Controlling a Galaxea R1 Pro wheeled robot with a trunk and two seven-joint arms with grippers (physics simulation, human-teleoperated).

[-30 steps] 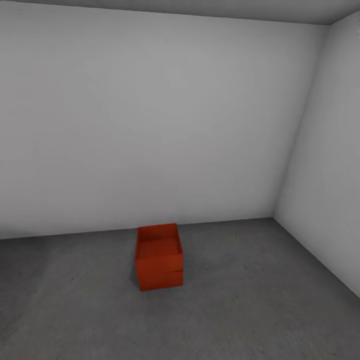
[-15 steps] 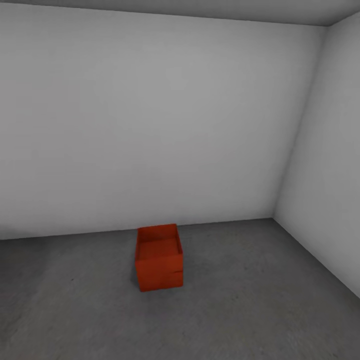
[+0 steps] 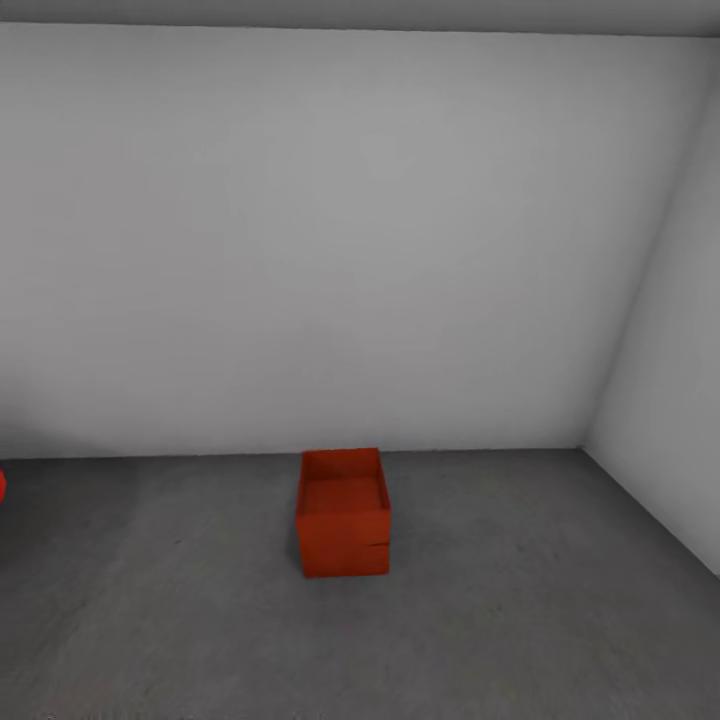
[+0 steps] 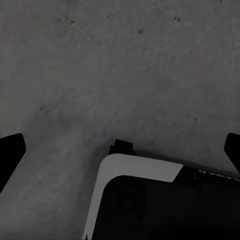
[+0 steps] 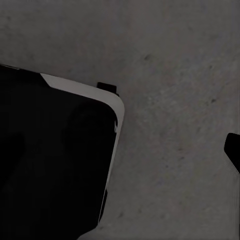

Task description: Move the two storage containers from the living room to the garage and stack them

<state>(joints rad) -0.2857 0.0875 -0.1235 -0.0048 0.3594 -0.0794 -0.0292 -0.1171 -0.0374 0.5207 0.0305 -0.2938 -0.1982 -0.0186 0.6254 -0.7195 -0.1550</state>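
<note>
The 2 storage containers (image 3: 342,512) sit stacked as 1 orange-red block on the floor (image 3: 520,620) of the garage, just short of the back wall (image 3: 330,240). They look rigid, light and smooth-sided, so I would judge the open rim, gripped from 2 opposite sides, the best hold. The left gripper (image 4: 120,150) hangs spread wide and empty over concrete; for the right gripper (image 5: 233,150) I cannot tell.
</note>
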